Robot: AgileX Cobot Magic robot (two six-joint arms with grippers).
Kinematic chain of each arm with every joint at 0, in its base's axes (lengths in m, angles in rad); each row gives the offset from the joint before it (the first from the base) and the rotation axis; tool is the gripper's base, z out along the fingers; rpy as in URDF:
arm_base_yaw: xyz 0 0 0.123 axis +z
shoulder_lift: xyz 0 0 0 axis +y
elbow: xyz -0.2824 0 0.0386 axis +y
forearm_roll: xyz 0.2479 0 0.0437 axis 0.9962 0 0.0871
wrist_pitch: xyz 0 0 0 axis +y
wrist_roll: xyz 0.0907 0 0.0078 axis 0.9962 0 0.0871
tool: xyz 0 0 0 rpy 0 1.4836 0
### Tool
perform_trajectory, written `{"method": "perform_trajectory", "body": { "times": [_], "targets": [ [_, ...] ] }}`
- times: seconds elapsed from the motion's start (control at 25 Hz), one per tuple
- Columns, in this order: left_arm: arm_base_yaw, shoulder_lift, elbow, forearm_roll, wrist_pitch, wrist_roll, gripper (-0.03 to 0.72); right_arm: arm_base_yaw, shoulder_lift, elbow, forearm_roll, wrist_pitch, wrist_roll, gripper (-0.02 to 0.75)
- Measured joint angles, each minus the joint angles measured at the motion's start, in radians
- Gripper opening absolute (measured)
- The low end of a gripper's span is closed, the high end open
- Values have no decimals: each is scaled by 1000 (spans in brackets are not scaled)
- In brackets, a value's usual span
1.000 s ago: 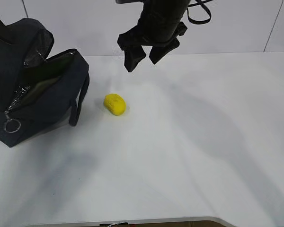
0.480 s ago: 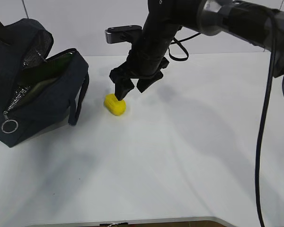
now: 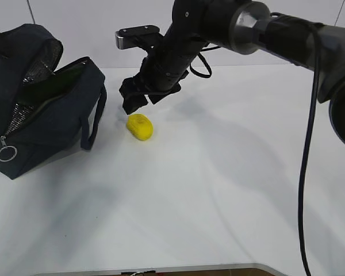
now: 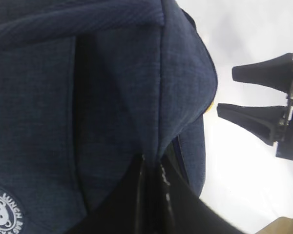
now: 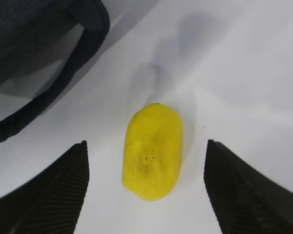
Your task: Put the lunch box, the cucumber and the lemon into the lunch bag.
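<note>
Now, leftmost: lunch bag [image 3: 40,109] at bench [image 3: 218,190] left edge, mouth gaping, silvery lining showing; left claw [image 4: 154,190] clenched on its navy fabric, propping it open. Soft, floppy, likely sags if let go. Lemon [image 3: 140,126] just right of bag strap, on bench rear-left. Right claw [image 5: 146,190] released, spread wide, hovering above, fingers either side, not touching. Lemon light, firm, rounded, waxy, may roll or slip; pinch across narrow middle.
</note>
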Motion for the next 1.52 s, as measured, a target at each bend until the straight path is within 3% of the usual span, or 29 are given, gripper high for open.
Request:
{"method": "perform_trajectory", "body": {
  "times": [0.24,1.52],
  "targets": [
    [0,0,0,4,0,0,-13,0,17,0,-8,-65,-51,581],
    [0,0,0,7,0,21,-13,13,118,-2,-10,-105,-60,581]
  ]
}}
